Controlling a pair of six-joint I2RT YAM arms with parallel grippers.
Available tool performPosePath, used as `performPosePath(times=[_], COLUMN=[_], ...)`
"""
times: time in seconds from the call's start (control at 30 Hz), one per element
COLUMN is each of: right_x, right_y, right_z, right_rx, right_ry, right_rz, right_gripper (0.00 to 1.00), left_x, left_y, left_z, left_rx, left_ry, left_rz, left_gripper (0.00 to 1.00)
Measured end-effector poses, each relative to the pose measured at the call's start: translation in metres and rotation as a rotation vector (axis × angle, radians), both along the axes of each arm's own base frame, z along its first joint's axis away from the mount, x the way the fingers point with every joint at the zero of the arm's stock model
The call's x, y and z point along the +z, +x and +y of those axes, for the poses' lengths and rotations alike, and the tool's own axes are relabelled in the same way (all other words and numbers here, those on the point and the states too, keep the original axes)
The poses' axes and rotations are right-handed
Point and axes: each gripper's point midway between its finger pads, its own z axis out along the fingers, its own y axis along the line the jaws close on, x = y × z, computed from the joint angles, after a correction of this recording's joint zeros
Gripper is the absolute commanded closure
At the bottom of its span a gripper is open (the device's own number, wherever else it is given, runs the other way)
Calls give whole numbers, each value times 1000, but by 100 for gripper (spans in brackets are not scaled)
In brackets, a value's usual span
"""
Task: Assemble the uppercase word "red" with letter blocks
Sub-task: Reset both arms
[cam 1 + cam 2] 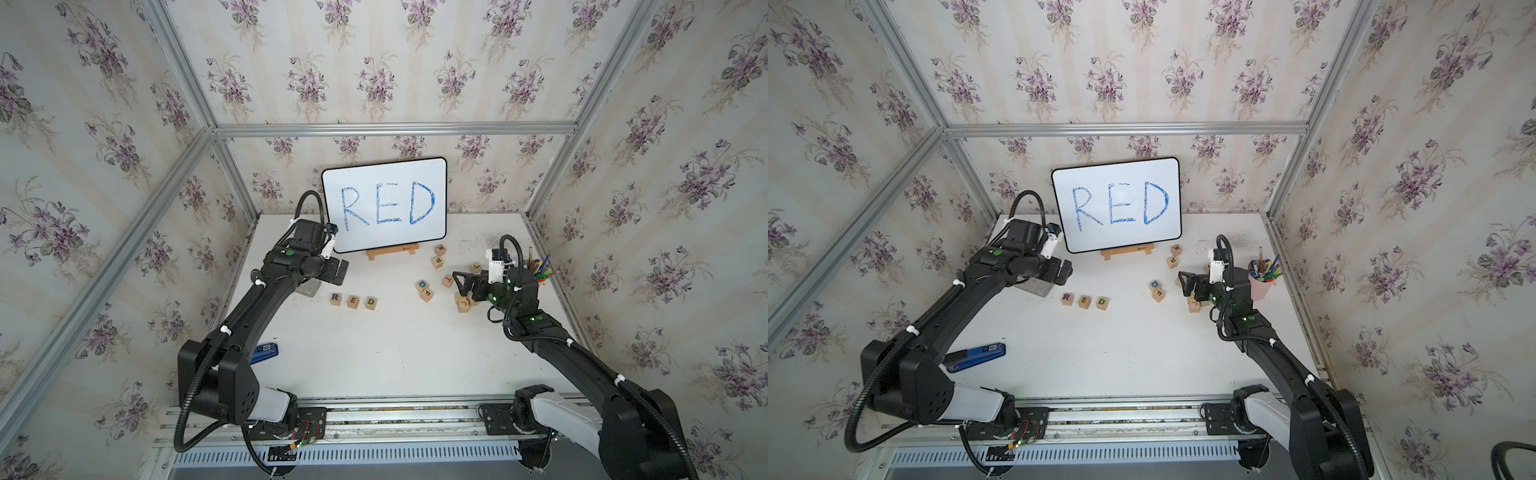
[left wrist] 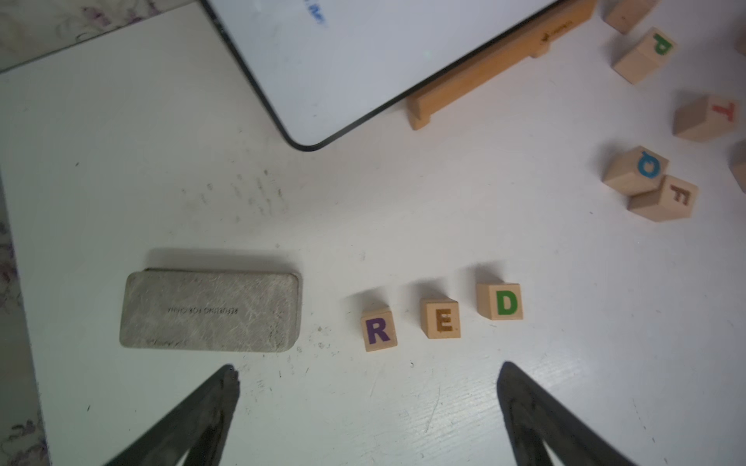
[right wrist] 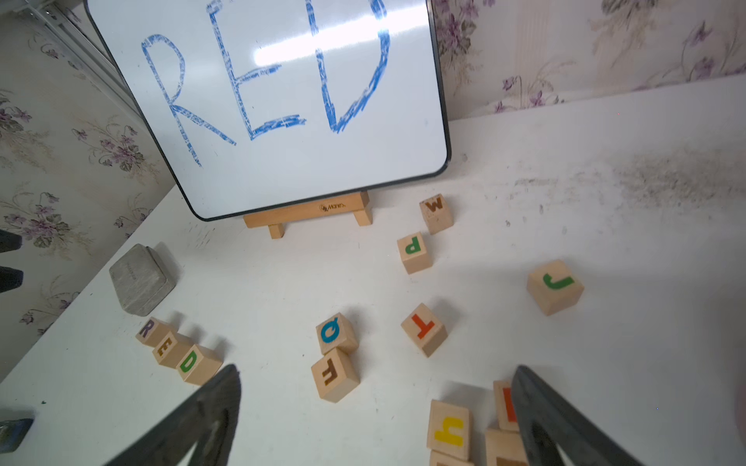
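Judging the word already spelled, the step in hand is a clean retreat: lift each arm straight up and back so no finger clips the row. The left pincer [image 2: 368, 369] is spread wide and holds nothing. R [image 2: 378, 330] sits below and just ahead of its gap, E [image 2: 442, 320] is next along, and D [image 2: 502, 302] lies nearest one fingertip and a touch farther out, so the line bends slightly. Small gaps part the three; a light nudge to D would straighten it.

The right pincer [image 3: 376, 369] is also spread and empty, with the row well apart on the left arm's side and spare blocks [image 3: 335, 373] close ahead.

All three are small pale-wood cubes, smooth and crisp-edged, with painted letters: purple R, brown-orange E, green D. They would likely slide easily on the smooth white table [image 2: 403, 423]. A flat grey hard case [image 2: 210, 310] with rounded corners lies ahead of the left pincer's other finger.
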Motion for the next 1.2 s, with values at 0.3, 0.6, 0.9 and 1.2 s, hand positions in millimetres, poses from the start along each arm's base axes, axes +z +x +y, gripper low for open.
performPosePath(times=[0.3,0.6,0.9,1.2], right_x=[-19,-31,-37,-48], right_y=[39,39,26,12], right_z=[20,17,-9,-63], right_rx=[93,112,61,-105], right_ry=[-70,-90,-88,-115], right_rz=[49,23,-51,-107], right_gripper=[0,0,0,0], left_x=[-18,-45,-87,-103], left_y=[-8,-6,-2,6], left_z=[53,71,64,56], left_rx=[258,306,249,203], left_ry=[-3,-22,-43,-79], left_rz=[-228,-379,-432,-504], left_gripper=[1,1,1,1])
